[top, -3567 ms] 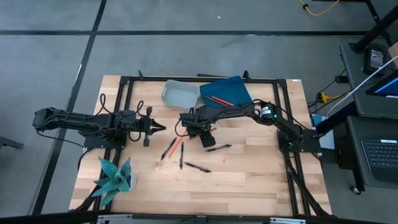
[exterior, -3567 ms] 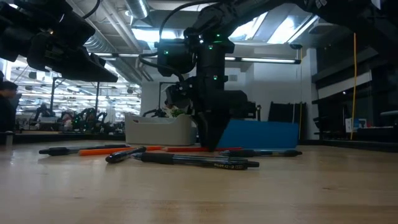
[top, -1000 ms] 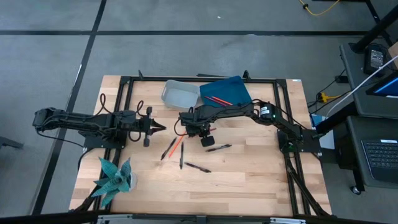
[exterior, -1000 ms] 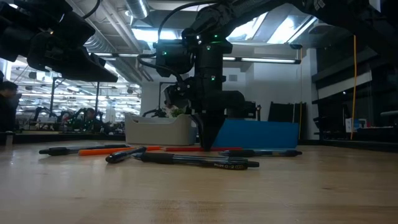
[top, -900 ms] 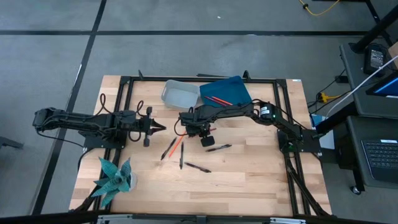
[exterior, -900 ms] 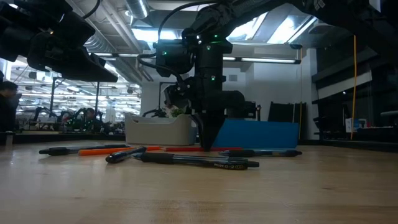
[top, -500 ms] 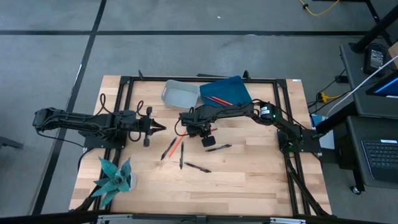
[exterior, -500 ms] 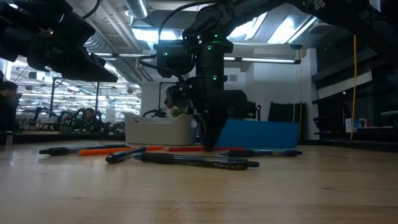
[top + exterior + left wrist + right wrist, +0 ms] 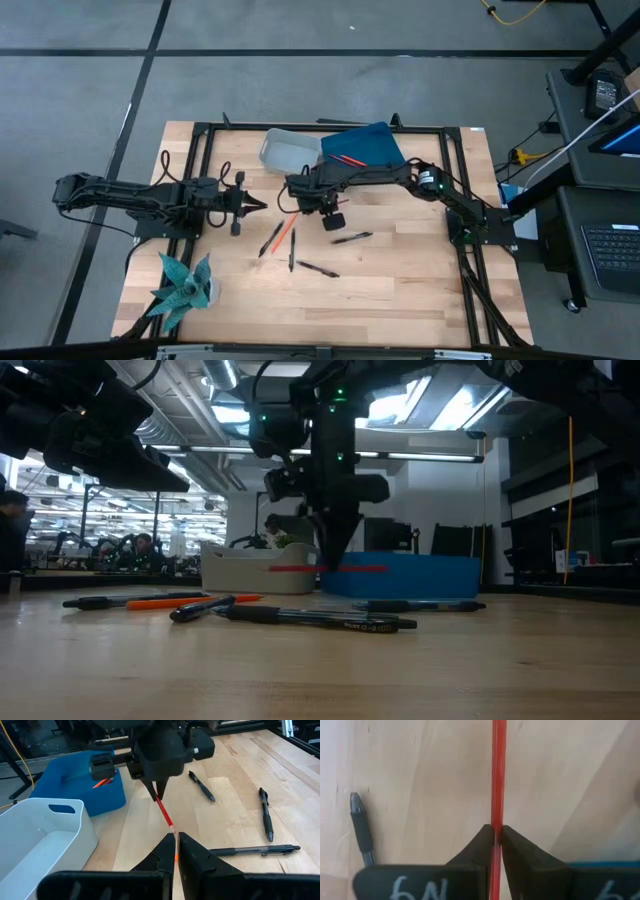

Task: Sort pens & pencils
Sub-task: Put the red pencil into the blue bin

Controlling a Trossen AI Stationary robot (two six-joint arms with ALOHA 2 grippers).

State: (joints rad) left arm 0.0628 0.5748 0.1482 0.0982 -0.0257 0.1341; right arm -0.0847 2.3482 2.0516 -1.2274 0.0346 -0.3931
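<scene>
My right gripper (image 9: 333, 563) hangs over the middle of the table, just in front of the bins, shut on a thin red pencil (image 9: 328, 569). The left wrist view shows the same pencil (image 9: 164, 812) below the right gripper (image 9: 157, 795). An orange pencil (image 9: 284, 233) and several black pens (image 9: 318, 269) lie flat on the wood nearer the front. Two more red pencils (image 9: 352, 160) lie in the blue bin (image 9: 372, 140). My left gripper (image 9: 176, 840) waits shut at the table's left side, touching nothing. My right gripper pinches the red pencil's shaft (image 9: 498, 817) between its two fingers, about midway along its length. The fingers come from above, pointing down, and lie across the pencil. The pencil hangs level, lifted clear of the table.
A white bin (image 9: 288, 150) stands to the left of the blue bin at the table's far side. A teal paper plant (image 9: 185, 285) stands at the near left corner. A black frame (image 9: 205, 130) runs around the table's edges.
My right gripper has shut and risen straight up. The red pencil, which lay on the table under its fingertips, has gone up with it and now hangs level, clear of the wood.
</scene>
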